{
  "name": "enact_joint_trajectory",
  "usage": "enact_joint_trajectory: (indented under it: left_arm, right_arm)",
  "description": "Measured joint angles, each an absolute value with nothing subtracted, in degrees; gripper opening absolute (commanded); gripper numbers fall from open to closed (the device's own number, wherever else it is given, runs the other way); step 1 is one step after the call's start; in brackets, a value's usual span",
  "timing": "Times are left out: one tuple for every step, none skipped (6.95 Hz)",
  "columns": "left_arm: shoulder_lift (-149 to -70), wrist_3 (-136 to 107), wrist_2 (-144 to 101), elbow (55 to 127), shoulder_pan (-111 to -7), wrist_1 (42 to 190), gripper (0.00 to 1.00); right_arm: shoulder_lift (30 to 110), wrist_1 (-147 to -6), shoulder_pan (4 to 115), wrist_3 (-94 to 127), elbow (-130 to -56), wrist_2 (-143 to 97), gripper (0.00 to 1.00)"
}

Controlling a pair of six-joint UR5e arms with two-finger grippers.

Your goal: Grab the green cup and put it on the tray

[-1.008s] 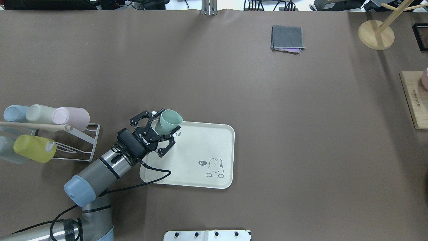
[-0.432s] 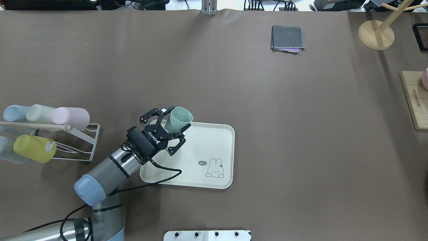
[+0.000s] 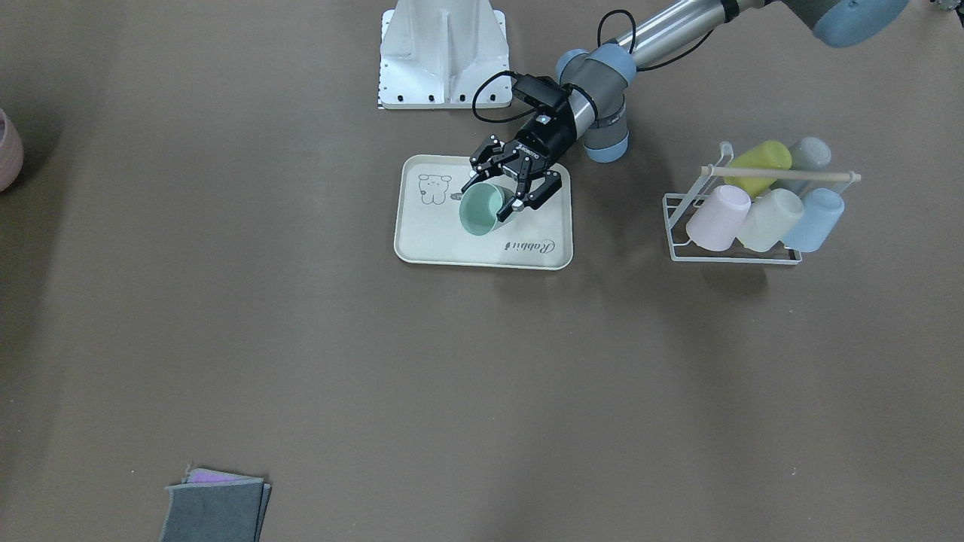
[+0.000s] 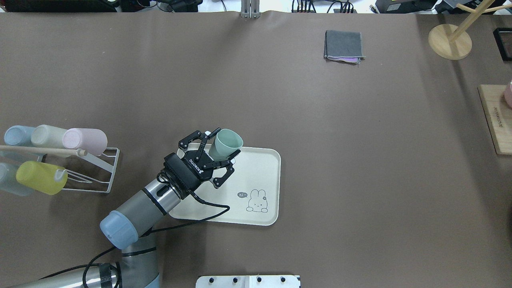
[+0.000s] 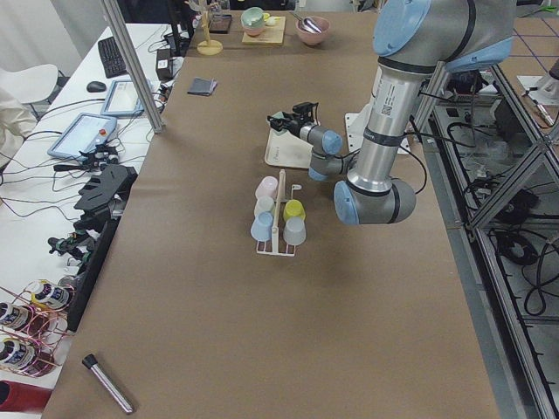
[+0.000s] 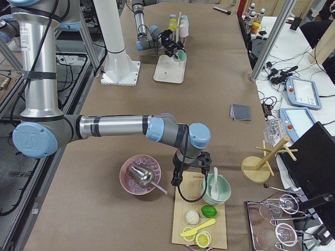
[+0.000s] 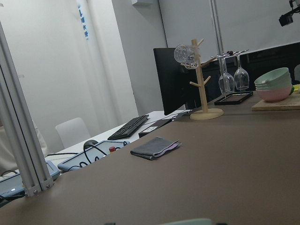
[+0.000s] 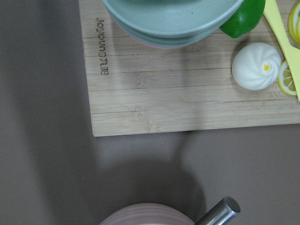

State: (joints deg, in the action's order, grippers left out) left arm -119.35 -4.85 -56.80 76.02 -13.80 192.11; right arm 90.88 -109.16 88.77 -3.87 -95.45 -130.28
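Note:
The green cup [image 4: 227,143] is a mint tumbler, held tilted with its mouth pointing away from the robot. My left gripper [image 4: 224,147] is part open around the green cup and holds it above the cream tray [image 4: 256,168]. In the front-facing view the green cup [image 3: 482,211] hangs over the tray [image 3: 444,245] near its middle, with the left gripper [image 3: 495,193] around it. My right gripper [image 6: 184,170] shows only in the exterior right view, over a wooden board; it is open.
A white wire rack [image 4: 94,170] with several pastel cups, among them a yellow-green cup [image 4: 40,177], stands left of the tray. A folded grey cloth [image 4: 344,45] and a wooden stand [image 4: 450,40] lie far back. A wooden board [image 4: 496,120] is at the right edge.
My left arm has moved to the right with the green cup in it, from the tray's left edge to further over the tray.

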Motion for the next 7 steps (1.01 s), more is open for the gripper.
enact_joint_trajectory:
  left_arm:
    - [-120.0, -4.8, -56.6, 75.8, -13.3, 192.0, 0.79]
    - [-120.3, -4.9, -56.4, 75.7, -12.8, 192.0, 0.8]
    - [-120.4, -5.0, -56.0, 75.6, -12.4, 192.0, 0.81]
    - [-120.4, -5.0, -55.5, 75.5, -12.1, 192.0, 0.81]
    - [-120.4, -5.0, -55.2, 75.5, -11.9, 192.0, 0.81]
    - [-120.4, -5.0, -55.1, 75.3, -11.8, 192.0, 0.82]
    - [-120.4, -5.0, -55.0, 75.1, -11.7, 192.0, 0.83]
  right_arm:
    - [90.9, -109.2, 88.8, -3.9, -95.5, -130.2, 1.0]
    - [90.9, -109.2, 88.8, -3.9, -95.4, -130.2, 1.0]
    - [90.9, -109.2, 88.8, -3.9, -95.5, -130.2, 1.0]
    - [90.9, -109.2, 88.8, -3.9, -95.4, -130.2, 1.0]
    - [90.9, -109.2, 88.8, -3.9, -95.4, -130.2, 1.0]
    - [90.9, -109.2, 88.8, -3.9, -95.3, -130.2, 1.0]
    - [90.9, -109.2, 88.8, -3.9, -95.3, -130.2, 1.0]
